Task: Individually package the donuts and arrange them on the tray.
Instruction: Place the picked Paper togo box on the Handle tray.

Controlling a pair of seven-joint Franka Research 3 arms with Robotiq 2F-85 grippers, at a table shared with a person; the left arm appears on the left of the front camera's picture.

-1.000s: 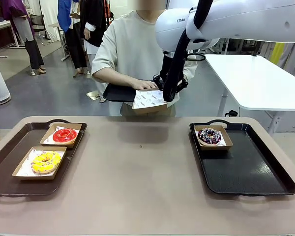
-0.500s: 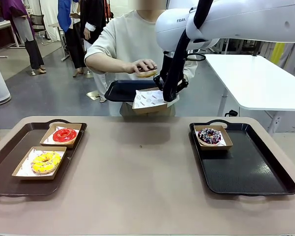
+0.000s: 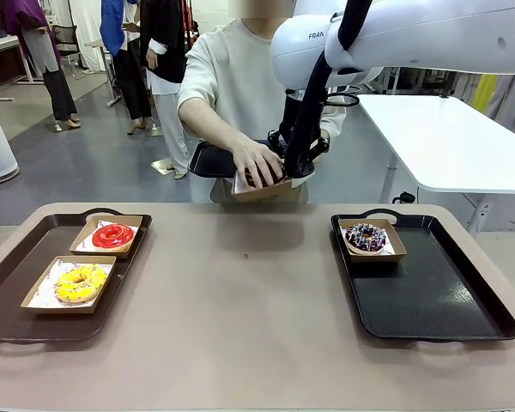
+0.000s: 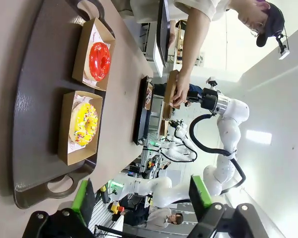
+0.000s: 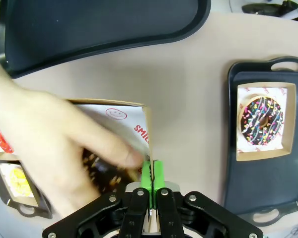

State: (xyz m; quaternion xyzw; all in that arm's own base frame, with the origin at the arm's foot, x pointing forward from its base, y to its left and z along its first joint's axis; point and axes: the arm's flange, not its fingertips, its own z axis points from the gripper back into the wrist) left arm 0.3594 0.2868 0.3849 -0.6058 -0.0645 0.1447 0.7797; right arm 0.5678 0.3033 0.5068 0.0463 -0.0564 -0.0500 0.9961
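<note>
My right gripper (image 3: 290,168) hangs above the table's far edge, shut on the wall of a brown cardboard box (image 3: 263,191) lined with printed white paper. In the right wrist view its green pads (image 5: 157,174) pinch that box (image 5: 134,115) edge. The person's hand (image 5: 54,144) presses a dark chocolate donut (image 5: 102,166) into the box. A red donut (image 3: 112,235) and a yellow donut (image 3: 80,282) sit boxed on the left tray (image 3: 9,300). A sprinkled dark donut (image 3: 366,237) sits boxed on the right tray (image 3: 438,292). My left gripper (image 4: 141,198) is open, looking along the left tray (image 4: 35,99).
The person's other hand holds a black tray (image 3: 213,160) behind the box, beyond the table edge. The tan table (image 3: 240,300) lies between the two trays. A white table (image 3: 446,137) stands at the far right. Other people stand at the far left.
The person's hand lifted a donut off the black tray and brought it down into the box in my right gripper. Neither arm has moved.
</note>
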